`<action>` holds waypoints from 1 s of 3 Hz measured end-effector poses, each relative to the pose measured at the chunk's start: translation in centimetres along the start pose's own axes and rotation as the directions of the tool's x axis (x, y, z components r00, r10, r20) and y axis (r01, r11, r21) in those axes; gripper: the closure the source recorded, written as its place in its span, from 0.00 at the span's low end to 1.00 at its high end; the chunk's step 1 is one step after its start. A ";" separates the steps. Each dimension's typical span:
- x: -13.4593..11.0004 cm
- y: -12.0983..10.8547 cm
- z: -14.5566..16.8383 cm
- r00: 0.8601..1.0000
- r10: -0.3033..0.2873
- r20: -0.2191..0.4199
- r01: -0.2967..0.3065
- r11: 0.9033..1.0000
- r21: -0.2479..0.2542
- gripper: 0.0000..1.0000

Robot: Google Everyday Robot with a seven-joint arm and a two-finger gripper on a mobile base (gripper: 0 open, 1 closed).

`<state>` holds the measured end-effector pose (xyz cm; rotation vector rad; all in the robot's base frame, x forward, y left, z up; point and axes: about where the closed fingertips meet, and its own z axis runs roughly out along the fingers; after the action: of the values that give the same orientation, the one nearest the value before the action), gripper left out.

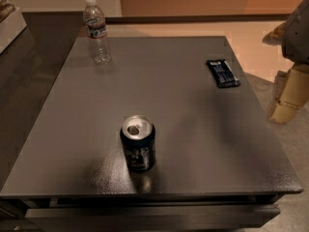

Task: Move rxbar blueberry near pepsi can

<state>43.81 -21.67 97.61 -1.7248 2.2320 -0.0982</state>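
Note:
The rxbar blueberry [223, 73], a flat dark navy bar with pale lettering, lies on the grey table [193, 129] near its far right edge. The pepsi can [138, 143], dark blue with a silver top, stands upright near the front middle of the table. The bar and the can are far apart. My gripper [288, 100] hangs at the right edge of the view, beyond the table's right side, to the right of the bar and slightly nearer, holding nothing.
A clear plastic water bottle [96, 32] stands upright at the table's far left corner. A white box or shelf [9, 23] sits at the far left. The floor shows beyond the table's far and right edges.

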 end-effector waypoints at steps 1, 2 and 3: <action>0.0 0.0 0.0 1.000 0.000 0.000 0.000 1.000 0.000 0.00; -0.2 -1.4 0.8 0.999 0.049 0.022 -0.049 0.999 0.004 0.00; 0.0 -4.5 2.8 0.985 0.163 0.048 -0.165 0.986 0.033 0.00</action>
<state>48.86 -22.50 96.04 -1.5027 2.3135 -0.0609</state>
